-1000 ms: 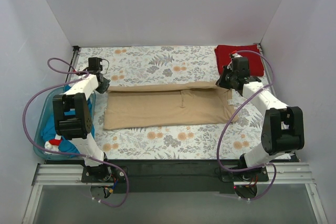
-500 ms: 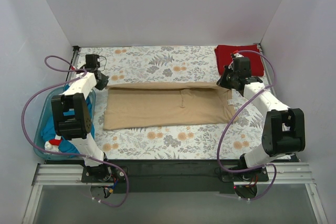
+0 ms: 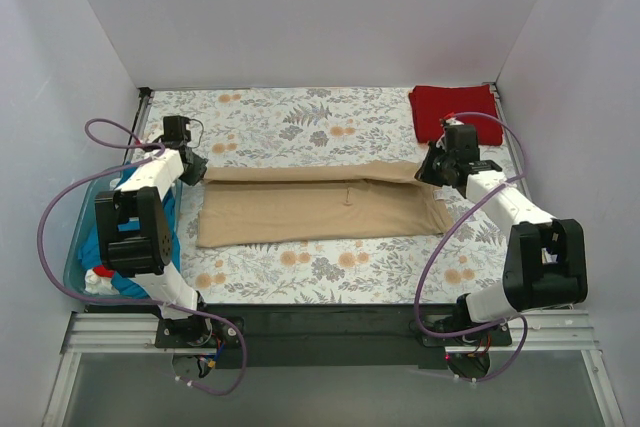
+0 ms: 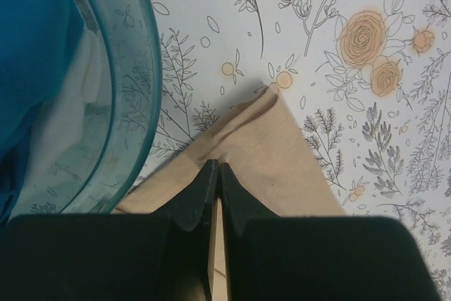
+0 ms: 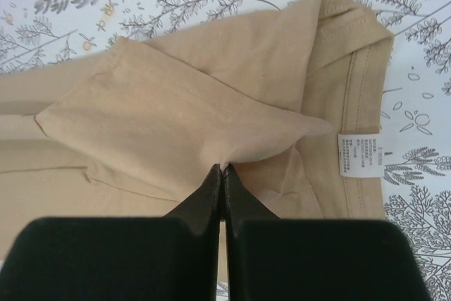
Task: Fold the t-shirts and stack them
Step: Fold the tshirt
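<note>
The tan t-shirt lies spread across the middle of the floral tablecloth, its far edge lifted and folded toward me. My left gripper is shut on the shirt's far left corner. My right gripper is shut on a pinch of the far right edge, near the collar and white label. The dark red t-shirt lies folded at the far right corner. The teal blue t-shirt sits in the tub at the left.
The light blue plastic tub stands at the table's left edge, its rim close beside my left gripper. White walls enclose the table on three sides. A black rail runs along the near edge.
Both grippers have moved only slightly and still hold the tan shirt's far edge, folded over the shirt. The right gripper has moved slightly away from the red shirt.
</note>
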You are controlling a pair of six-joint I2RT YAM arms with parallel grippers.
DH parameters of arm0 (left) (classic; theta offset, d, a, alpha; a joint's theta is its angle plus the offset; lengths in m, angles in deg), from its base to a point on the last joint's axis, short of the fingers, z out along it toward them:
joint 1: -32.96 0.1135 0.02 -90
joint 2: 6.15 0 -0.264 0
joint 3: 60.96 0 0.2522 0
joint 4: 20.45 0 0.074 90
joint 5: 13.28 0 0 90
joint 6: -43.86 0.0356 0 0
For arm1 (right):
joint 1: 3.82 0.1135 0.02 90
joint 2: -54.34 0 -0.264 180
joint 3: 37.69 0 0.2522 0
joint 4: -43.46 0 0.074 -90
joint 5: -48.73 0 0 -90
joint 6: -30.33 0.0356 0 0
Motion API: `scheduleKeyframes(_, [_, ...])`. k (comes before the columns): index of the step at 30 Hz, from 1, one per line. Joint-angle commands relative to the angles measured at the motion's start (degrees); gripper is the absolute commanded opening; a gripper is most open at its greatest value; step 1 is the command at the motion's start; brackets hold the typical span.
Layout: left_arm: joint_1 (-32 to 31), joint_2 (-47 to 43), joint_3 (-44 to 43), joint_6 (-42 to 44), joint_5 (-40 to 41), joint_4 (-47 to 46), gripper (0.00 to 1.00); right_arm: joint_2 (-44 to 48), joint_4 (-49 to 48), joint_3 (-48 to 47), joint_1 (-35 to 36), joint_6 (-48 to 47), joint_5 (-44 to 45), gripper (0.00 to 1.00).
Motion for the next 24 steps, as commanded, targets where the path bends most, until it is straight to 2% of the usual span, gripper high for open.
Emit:
scheduleKeyframes(1, [0.6, -2.7, 1.0, -0.2, 0.7, 0.2, 0.00, 1.0, -0.1, 1.2, -0.6, -0.5, 0.8, 0.01])
scheduleKeyframes(13, [0.6, -1.9, 1.4, -0.3, 2.0, 1.5, 0.00, -0.4, 0.2, 2.2, -2.1, -1.1, 1.4, 0.01])
scheduleKeyframes(24, [0.6, -2.3, 5.2, -1.9, 1.1, 1.4, 0.00, -3.1, -2.8, 6.0, -2.7, -0.2, -1.9, 0.01])
